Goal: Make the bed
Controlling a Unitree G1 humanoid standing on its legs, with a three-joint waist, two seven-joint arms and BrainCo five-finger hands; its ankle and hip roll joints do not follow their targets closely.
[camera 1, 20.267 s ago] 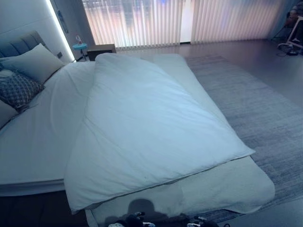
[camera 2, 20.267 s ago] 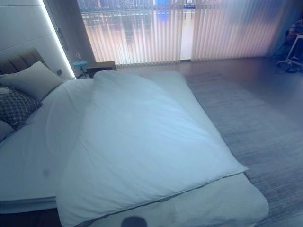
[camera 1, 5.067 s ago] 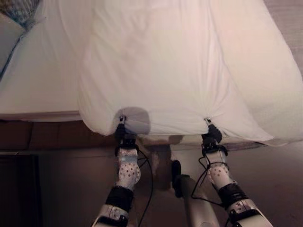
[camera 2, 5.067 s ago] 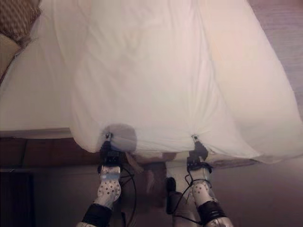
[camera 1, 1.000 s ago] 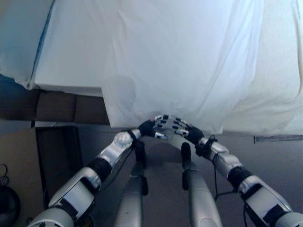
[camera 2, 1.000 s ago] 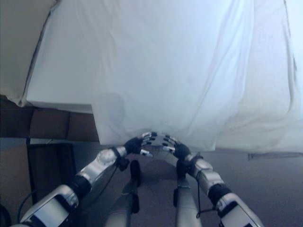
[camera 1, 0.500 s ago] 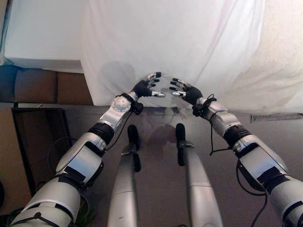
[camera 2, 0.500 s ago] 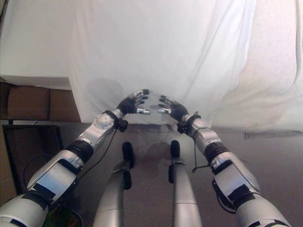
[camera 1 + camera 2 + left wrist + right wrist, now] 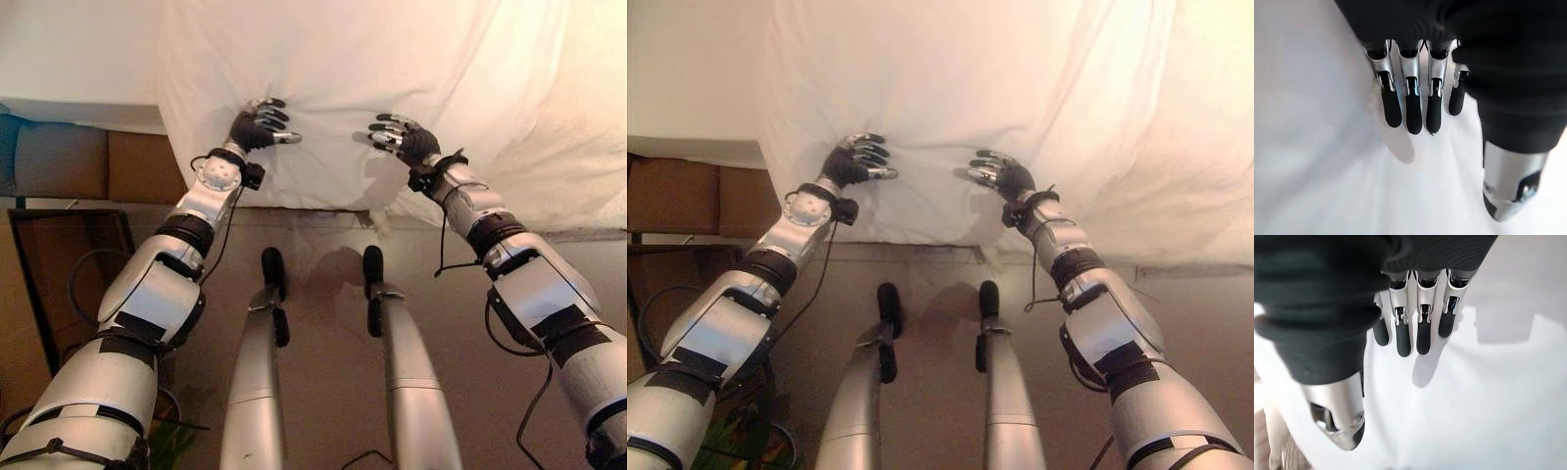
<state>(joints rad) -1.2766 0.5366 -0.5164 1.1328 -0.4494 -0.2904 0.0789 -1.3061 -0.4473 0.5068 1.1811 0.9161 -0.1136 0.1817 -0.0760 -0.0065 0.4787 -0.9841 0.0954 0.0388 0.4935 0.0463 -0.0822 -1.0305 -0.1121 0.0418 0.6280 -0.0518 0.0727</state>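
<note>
Left robot hand (image 9: 257,125) and right robot hand (image 9: 400,138) rest open-fingered on the creased white duvet (image 9: 392,69)

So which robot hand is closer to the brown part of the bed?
The left robot hand. It rests on the white duvet near its edge, beside the brown bed base. The right robot hand is farther along the duvet.

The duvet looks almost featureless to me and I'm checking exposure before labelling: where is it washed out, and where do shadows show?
Left eye view: the duvet is bright, its folds faint; both hands, left hand and right hand, cast soft shadows on it. Left wrist view: the cloth is nearly blank, with a blurred shadow under the fingers. Right wrist view: a darker shadow past the fingers.
</note>
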